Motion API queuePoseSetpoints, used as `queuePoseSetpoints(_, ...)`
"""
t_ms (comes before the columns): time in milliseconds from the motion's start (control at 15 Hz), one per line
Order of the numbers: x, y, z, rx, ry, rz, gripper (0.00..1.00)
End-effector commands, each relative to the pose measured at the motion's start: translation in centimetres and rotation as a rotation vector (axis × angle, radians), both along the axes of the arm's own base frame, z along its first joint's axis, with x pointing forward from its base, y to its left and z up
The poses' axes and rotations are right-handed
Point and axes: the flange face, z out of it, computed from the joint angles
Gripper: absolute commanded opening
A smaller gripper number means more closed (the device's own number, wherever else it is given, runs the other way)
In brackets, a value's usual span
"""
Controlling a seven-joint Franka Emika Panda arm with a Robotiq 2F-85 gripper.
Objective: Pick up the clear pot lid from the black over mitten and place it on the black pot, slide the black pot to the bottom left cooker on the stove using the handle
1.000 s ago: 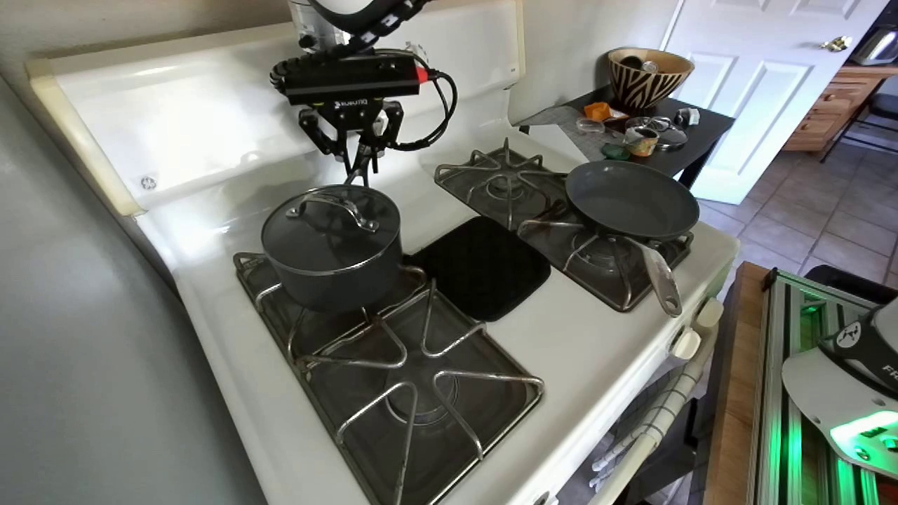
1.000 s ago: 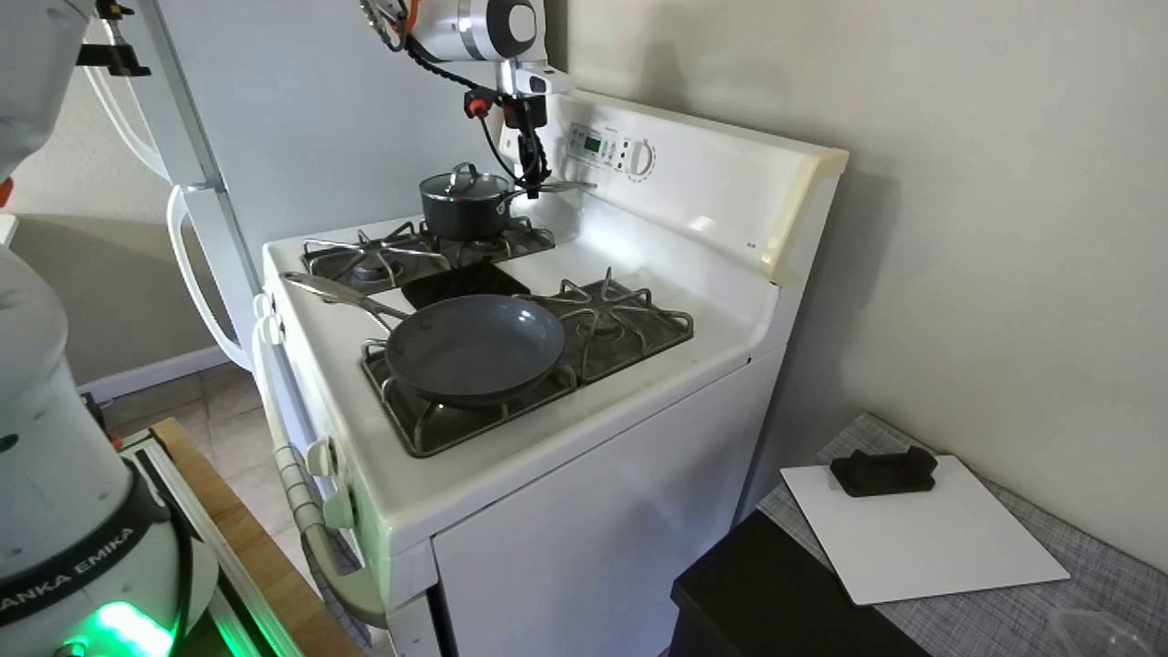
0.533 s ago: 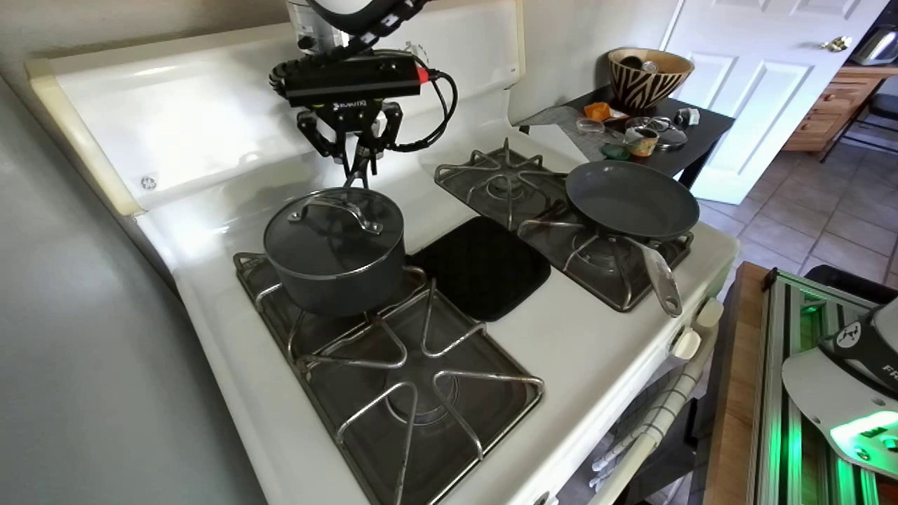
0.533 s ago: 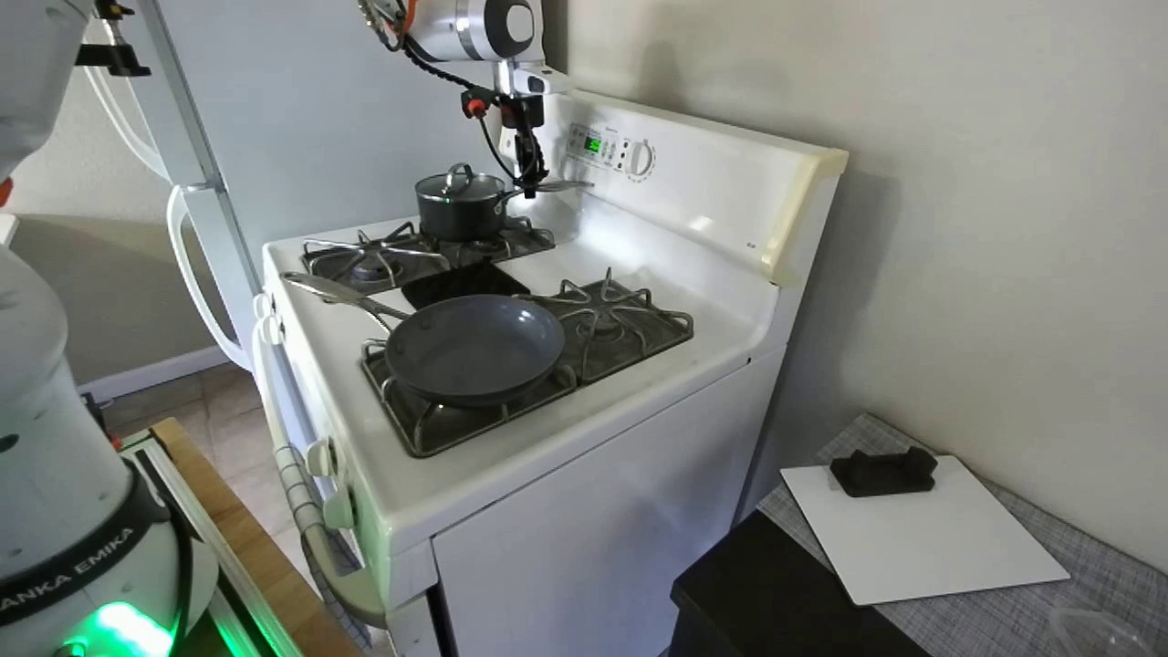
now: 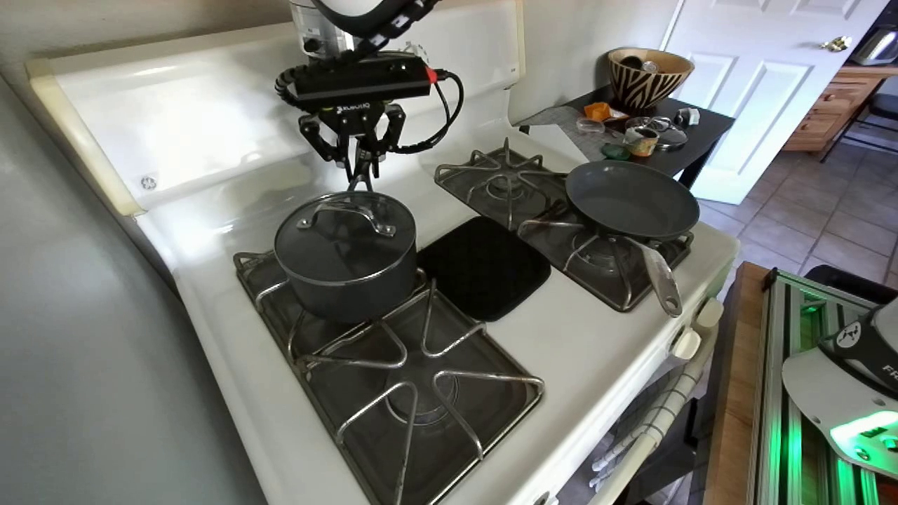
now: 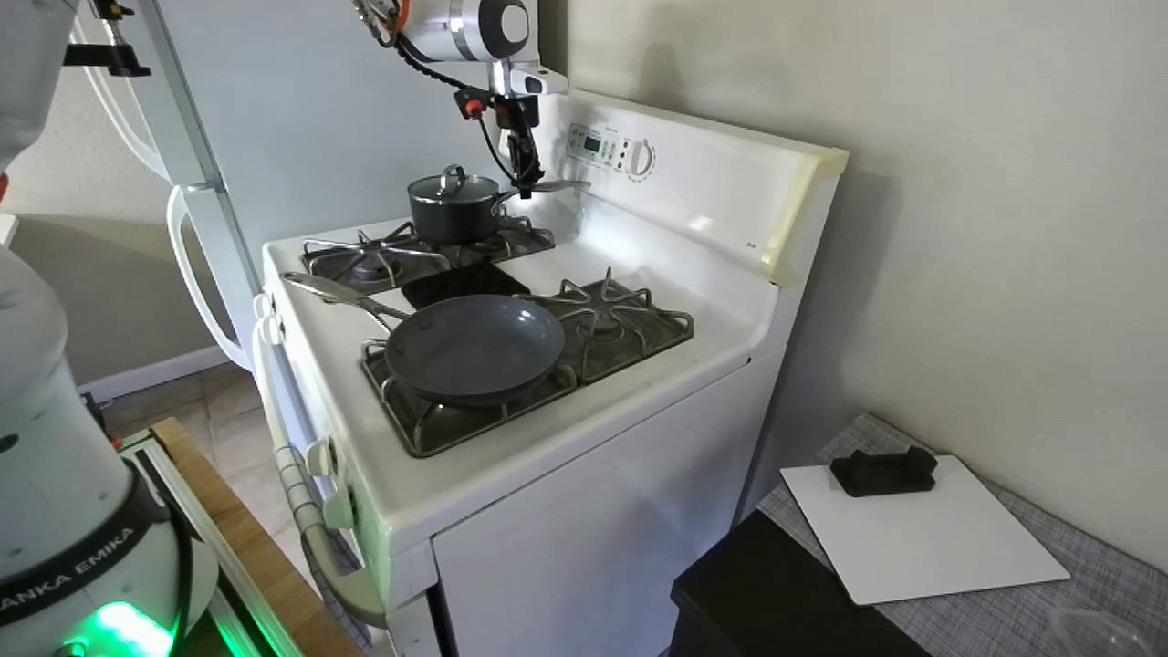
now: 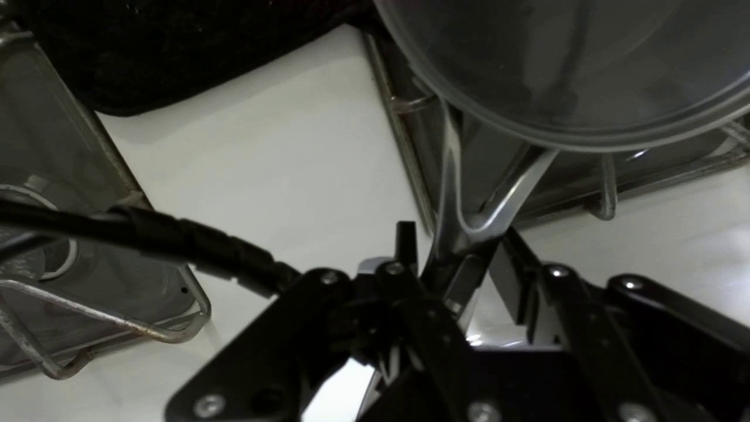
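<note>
The black pot (image 5: 354, 294) stands on the rear burner grate beside the fridge, and it shows in an exterior view (image 6: 456, 224). The clear lid (image 5: 337, 242) sits on it, and it shows in the wrist view (image 7: 574, 76). My gripper (image 5: 362, 174) is at the pot's forked metal handle (image 7: 469, 231), with one finger on each side, held at an angle. It looks shut on the handle; part of the grip is hidden behind the finger. The black oven mitt (image 5: 484, 266) lies flat between the burners with nothing on it. The front burner grate (image 5: 414, 393) beside the fridge is bare.
A grey frying pan (image 5: 631, 200) sits on the opposite front burner, its handle (image 5: 659, 277) reaching past the stove's front. The stove's back panel (image 6: 703, 182) stands close behind the gripper. The fridge (image 6: 338, 137) stands beside the pot.
The pot, with its lid on, has moved a little toward the stove's front together with my gripper. The pan and mitt have not moved.
</note>
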Motion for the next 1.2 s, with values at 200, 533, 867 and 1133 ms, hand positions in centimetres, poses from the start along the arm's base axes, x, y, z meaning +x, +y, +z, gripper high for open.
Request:
queuePoseSetpoints(200,-3.3,0.3,-0.3,0.039,0.000,0.070,0.07)
queuePoseSetpoints(533,-4.8,1.1,-0.6,0.045,-0.003,0.101,0.07)
queuePoseSetpoints(867,-6.3,1.6,-0.7,0.054,0.004,0.134,0.07)
queuePoseSetpoints(1133,-4.9,1.8,-0.2,0.032,-0.001,0.118,0.30)
